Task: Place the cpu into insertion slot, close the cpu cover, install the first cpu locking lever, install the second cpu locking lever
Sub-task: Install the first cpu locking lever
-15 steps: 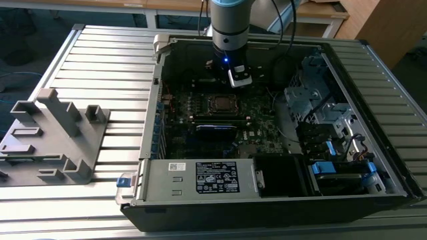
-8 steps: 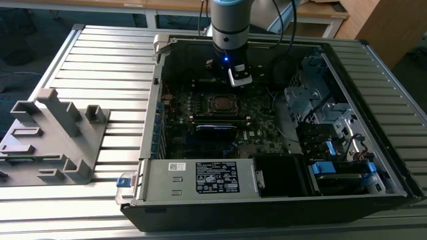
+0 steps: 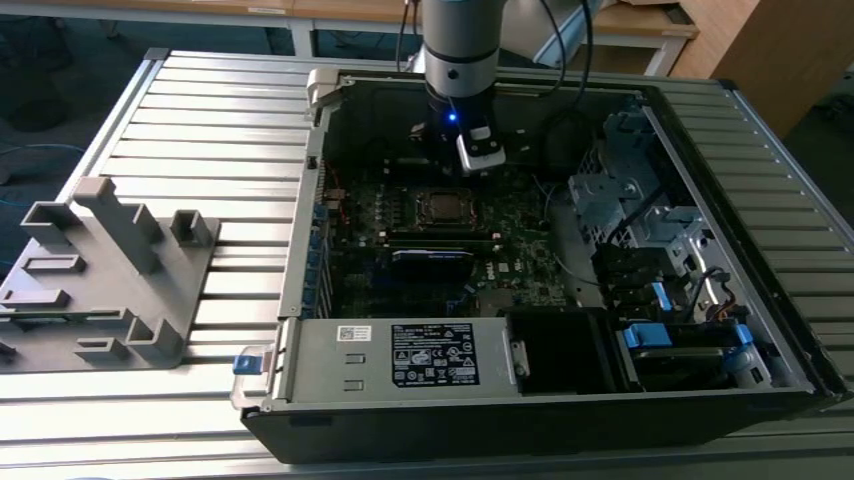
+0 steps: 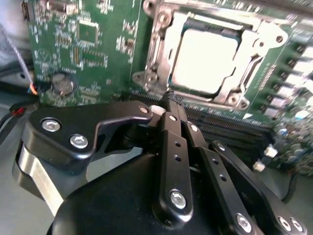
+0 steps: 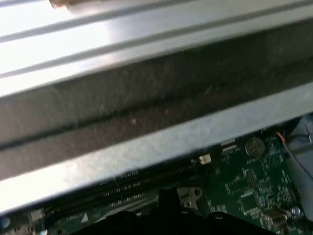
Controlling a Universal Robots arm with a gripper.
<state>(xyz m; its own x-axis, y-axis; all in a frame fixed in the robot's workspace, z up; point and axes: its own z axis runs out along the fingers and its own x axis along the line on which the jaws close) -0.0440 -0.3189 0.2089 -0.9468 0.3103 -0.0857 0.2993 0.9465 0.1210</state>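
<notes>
Two black fingers (image 4: 172,147) of the gripper (image 4: 170,99) are pressed together at their tips, with nothing between them. In the second wrist view the tips sit just beside the insertion slot (image 4: 146,78), over the long dark memory slots (image 4: 230,123) along one of its edges; whether they touch the board cannot be told.

The cpu (image 4: 205,58) lies flat in the slot, its pale grey metal top showing through the square window of the cpu cover (image 4: 159,41) — the silvery frame lies down around it.

Around the socket spreads the green motherboard (image 4: 107,44), with a round coin-cell battery (image 4: 63,83) well off to one side.

In the exterior view the arm (image 3: 458,40) reaches down into an open computer case (image 3: 534,405) — a power supply (image 3: 400,355) sits along its near wall. The case rests on a slatted metal table (image 3: 200,110), and a grey plastic fixture (image 3: 107,270) stands at the exterior view's left.
</notes>
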